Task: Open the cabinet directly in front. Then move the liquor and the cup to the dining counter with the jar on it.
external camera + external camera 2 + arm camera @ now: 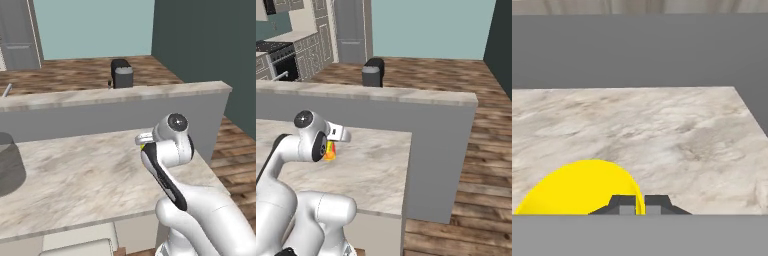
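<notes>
The cup, yellow with a red-orange mark on its side, hangs pinched in the gripper just above the dining bench. In the hand view the two dark finger tips stand nearly together over the cup's rim, so the gripper is narrow and holding the cup by its wall. In the right base view a sliver of the cup shows under the wrist, over the near part of the marbled slab.

The step in hand, by my reading, is setting the cup down on this bench. To do it well, lower straight and slowly until the base meets the slab, with the cup kept upright so it does not tip when let go. Keep well in from the slab's right edge, where a nudge could send it to the wooden floor. Open the fingers only once the cup rests, then lift straight up so the inner finger does not drag the rim.

Counted: one cup, and one smoky-grey jar at the left end of the bench, well apart from the cup. There is one raised grey back ledge, and one dark bin-like object stands on the floor beyond it. The liquor I cannot see here.
</notes>
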### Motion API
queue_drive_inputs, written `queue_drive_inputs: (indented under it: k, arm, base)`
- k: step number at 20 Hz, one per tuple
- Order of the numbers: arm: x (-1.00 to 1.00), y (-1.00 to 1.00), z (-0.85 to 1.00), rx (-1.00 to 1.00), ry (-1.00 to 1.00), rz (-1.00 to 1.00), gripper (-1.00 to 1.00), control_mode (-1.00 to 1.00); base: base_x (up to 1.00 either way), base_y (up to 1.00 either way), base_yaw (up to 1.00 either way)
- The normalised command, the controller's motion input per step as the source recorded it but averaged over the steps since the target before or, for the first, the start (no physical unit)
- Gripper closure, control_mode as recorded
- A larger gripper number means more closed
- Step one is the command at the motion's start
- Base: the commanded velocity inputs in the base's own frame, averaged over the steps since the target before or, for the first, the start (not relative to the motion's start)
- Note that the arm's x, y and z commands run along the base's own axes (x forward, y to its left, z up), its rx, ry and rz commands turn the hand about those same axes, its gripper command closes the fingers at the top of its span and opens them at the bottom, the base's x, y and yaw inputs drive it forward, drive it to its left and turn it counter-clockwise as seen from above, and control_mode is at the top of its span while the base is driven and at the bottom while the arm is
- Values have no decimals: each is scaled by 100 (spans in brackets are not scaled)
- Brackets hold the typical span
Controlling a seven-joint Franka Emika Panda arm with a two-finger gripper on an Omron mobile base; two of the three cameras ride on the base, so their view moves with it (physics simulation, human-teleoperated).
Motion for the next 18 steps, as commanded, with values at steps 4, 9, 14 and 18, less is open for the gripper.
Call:
queue_drive_inputs:
  k: [4, 9, 14, 18]
  arm:
    - [43, 0, -21, 0, 0, 0, 100, -100]
    - [32, 0, -15, 0, 0, 0, 100, -100]
    - [13, 0, -15, 3, 0, 0, 100, -100]
    - [13, 0, -26, 4, 0, 0, 100, -100]
  base:
    - [0, 0, 0]
    - [0, 0, 0]
    - [0, 0, 0]
    - [0, 0, 0]
